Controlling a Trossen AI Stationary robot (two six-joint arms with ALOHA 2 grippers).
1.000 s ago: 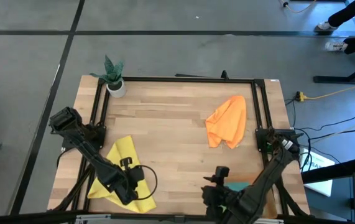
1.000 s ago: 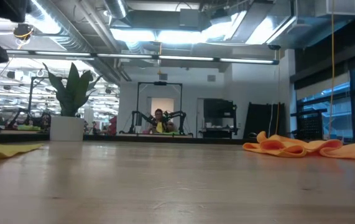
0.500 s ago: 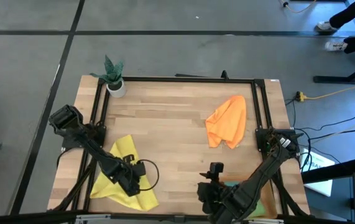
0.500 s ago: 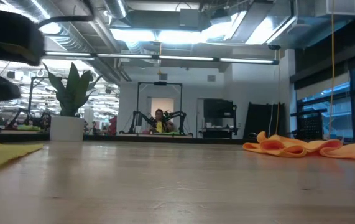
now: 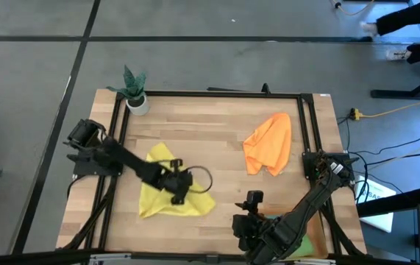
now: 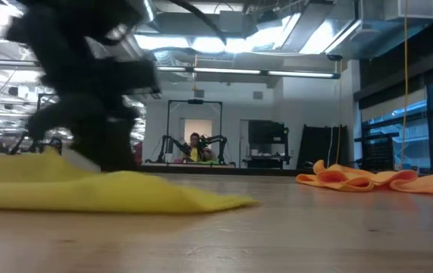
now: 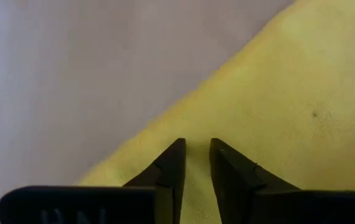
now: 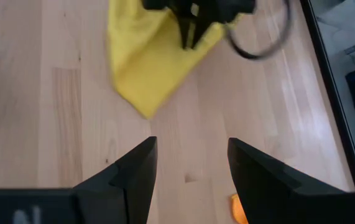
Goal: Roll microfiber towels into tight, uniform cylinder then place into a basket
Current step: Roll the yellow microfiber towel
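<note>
Left tool (image 5: 178, 193): down on the yellow towel (image 5: 167, 193), tips nearly together, pressing on the cloth; the left wrist view shows both tips (image 7: 196, 163) set into yellow fabric.
Yellow towel: spread flat on the surface (image 5: 210, 143), well apart from the plant pot (image 5: 137, 103), toward the near edge; in the low view it lies as a low yellow sheet (image 6: 110, 189).
Orange towel (image 5: 268, 143): crumpled on the surface, far across from the plant pot, on the right arm's side.
Right tool (image 8: 189, 168): at the near edge, well apart from the plant pot, fingers spread, gripping nothing, pointed toward the yellow towel (image 8: 149, 59).
</note>
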